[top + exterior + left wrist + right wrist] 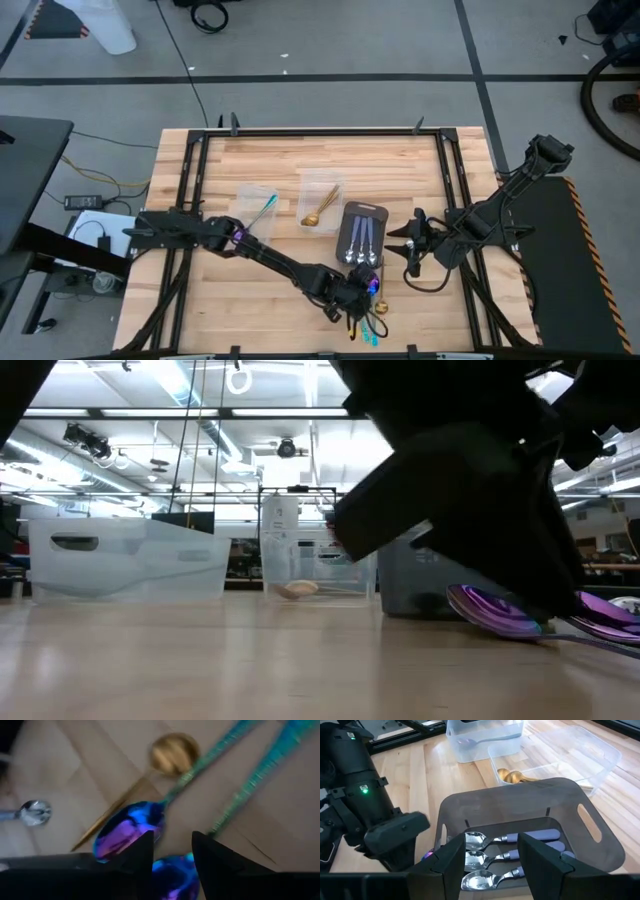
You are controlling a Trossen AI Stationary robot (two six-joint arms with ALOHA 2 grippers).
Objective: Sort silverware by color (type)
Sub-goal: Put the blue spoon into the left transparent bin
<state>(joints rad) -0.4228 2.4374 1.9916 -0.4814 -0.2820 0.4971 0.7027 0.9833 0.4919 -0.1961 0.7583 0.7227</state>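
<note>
High view puts the desk [300, 160] under everything, with the left arm stretched to about 6 o'clock and the right arm parked at 3 o'clock. Next in size, the grey tray [362, 236] near centre holds three silver-bowled spoons [485, 855]; two clear tubs [322, 200] sit toward 11 o'clock, one with gold spoons [318, 210], the other a teal-handled one. The left pincer [172, 850] hangs open over loose purple spoons [127, 827] beside another gold spoon [170, 754]. The right pincer [487, 860] is open above the tray. These spoons look light, stiff and slippery; pinching across the thin handle seems safest. The left wrist view shows that loose gold spoon clearly.
</note>
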